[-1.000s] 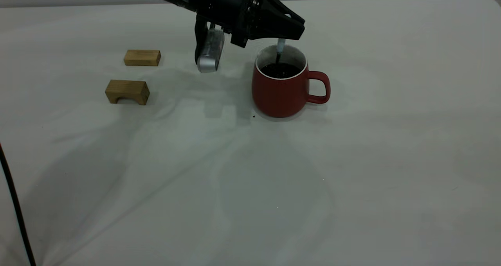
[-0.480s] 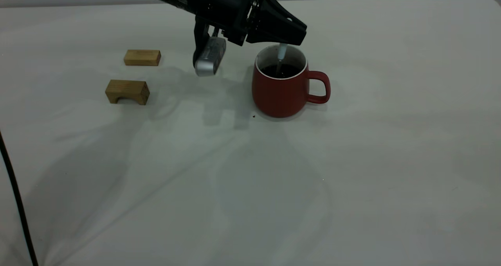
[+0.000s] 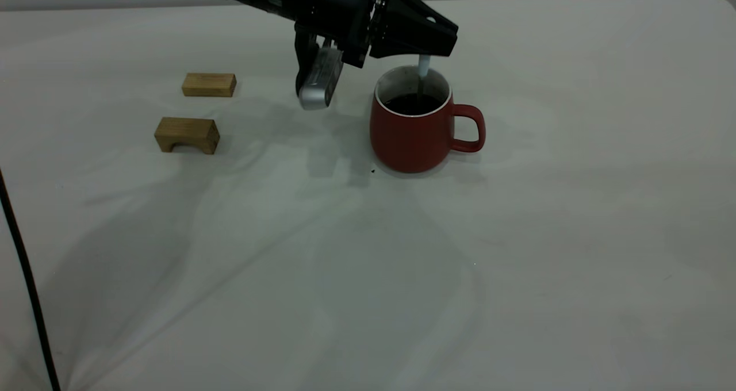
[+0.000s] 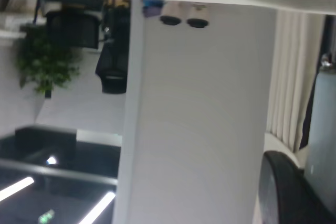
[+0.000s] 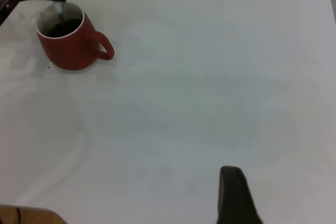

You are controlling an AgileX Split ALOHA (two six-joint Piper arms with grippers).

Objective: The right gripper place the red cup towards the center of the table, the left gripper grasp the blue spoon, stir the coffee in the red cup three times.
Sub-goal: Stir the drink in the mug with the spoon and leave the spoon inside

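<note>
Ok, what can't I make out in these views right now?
The blue spoon's bowl: exterior view, sunk in the coffee inside the red cup.
Spoon's handle top: exterior view, covered by the left gripper.
Cup: absent from left wrist view, which faces away from the table.
Right gripper: right wrist view, cut off by the edge.

The left gripper now sits a little further toward the right of the frame and slightly higher over the red cup than a moment ago. The blue spoon it grips has shifted from the middle of the cup's mouth slightly to the right, standing nearly upright in the coffee.
</note>
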